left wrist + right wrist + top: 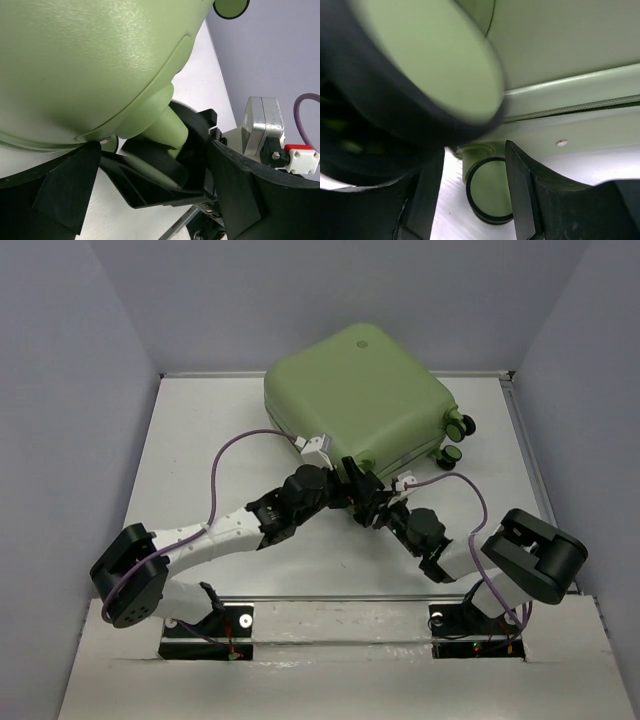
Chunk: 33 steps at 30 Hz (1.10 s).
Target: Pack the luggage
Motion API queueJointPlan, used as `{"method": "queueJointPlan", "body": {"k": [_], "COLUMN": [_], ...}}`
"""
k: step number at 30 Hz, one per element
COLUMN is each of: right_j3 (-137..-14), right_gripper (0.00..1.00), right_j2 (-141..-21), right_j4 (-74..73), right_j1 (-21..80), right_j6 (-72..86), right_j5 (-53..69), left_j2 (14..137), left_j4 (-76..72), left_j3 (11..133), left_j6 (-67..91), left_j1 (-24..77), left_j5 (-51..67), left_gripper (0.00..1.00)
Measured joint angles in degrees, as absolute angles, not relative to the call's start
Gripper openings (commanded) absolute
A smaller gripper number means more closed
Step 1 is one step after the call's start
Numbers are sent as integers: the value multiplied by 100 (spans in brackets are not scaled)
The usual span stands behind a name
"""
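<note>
Sage-green luggage lay shut on the bench. At its near corner you had the left pincer spread around a caster, the right pincer half-parted, gripping nothing. Clenching the wheel could swivel it and skid the shell.

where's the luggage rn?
Top view: luggage lies closed, far centre-right of the table, wheels to the right; left gripper and right gripper at its near edge.

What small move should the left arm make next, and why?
Probably close the left hand on the caster: the hand stands open with the caster between, and the luggage lies shut, so a hold seems needed.
</note>
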<state>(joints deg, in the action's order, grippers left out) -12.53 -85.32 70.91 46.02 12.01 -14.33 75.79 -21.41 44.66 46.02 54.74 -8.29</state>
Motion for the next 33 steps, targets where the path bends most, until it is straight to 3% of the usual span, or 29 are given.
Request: {"method": "queueJointPlan", "body": {"k": [18,21,22,25,29,33], "right_j3": [-563,-517,-510,-497,-489,-515], "right_gripper": [57,57,57,57,56,55], "right_j2": [-7926,-7804,-7769,-7797,-8029,-8447], "right_j4": [7175,7175,7172,7225,7264,7269], "right_j1": [4576,4576,4576,4576,4576,4576], "right_j6": [1579,1614,1629,1647,1643,1621], "right_j5": [-1181,-1181,-1179,-1179,-1186,-1190], "left_j2": [8178,8368,8409,8460,8458,8399], "left_j4": [-2150,-2224,-2259,-2574,-3260,-3621], "left_j3": [5037,5076,5076,4917,4580,4375], "left_j6": [4893,5026,5070,5148,5242,5260], "left_j1": [5500,5513,5518,5520,5533,5548], "left_j5": [-458,-421,-419,-521,-633,-777], "left_gripper": [99,88,68,33,6,6]}}
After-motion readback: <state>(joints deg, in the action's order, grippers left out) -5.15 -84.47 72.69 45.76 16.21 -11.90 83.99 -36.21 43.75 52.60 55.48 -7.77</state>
